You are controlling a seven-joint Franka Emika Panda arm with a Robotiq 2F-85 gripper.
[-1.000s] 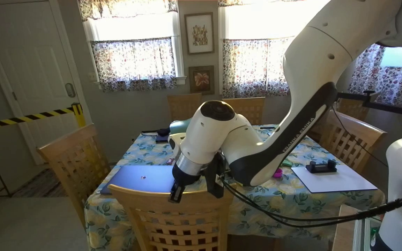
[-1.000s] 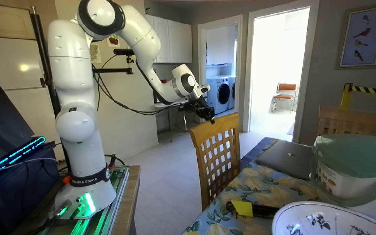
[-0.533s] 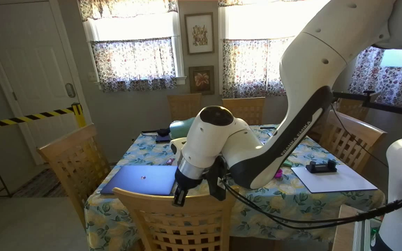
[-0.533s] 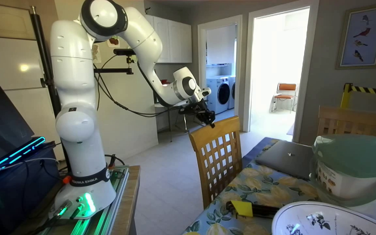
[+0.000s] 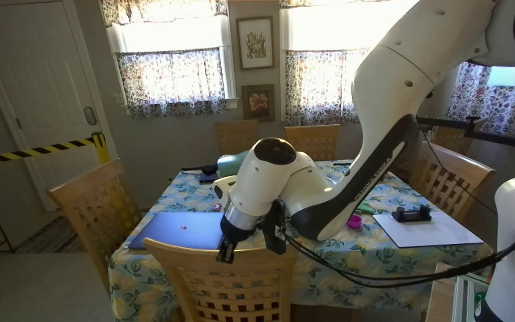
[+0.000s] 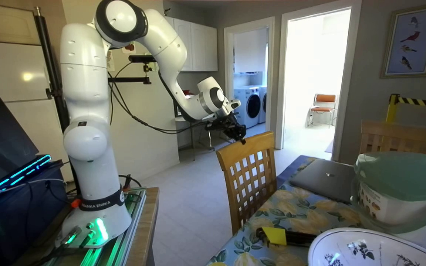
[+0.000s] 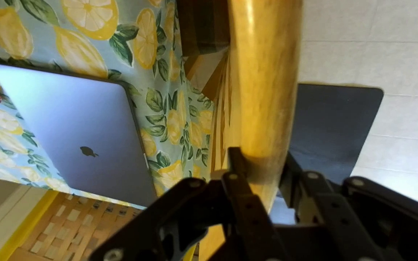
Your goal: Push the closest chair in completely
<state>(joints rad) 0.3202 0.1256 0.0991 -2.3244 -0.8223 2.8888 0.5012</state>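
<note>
The closest chair is light wood with a lattice back. It stands at the near side of the table, and its back shows in an exterior view. My gripper is at the chair's top rail, also in an exterior view. In the wrist view my fingers lie on both sides of the rail and look closed against it. The table has a lemon-print cloth and stands just beyond the chair. The chair's seat and legs are largely hidden.
A closed laptop lies at the table edge beside the chair. A green-lidded bin and a patterned bowl stand on the table. Another chair is at the table's left end. A dark flat panel lies below the rail.
In an exterior view my gripper and the chair's back have shifted slightly toward the table, and both sit a little lower. The arm has leaned further forward.
</note>
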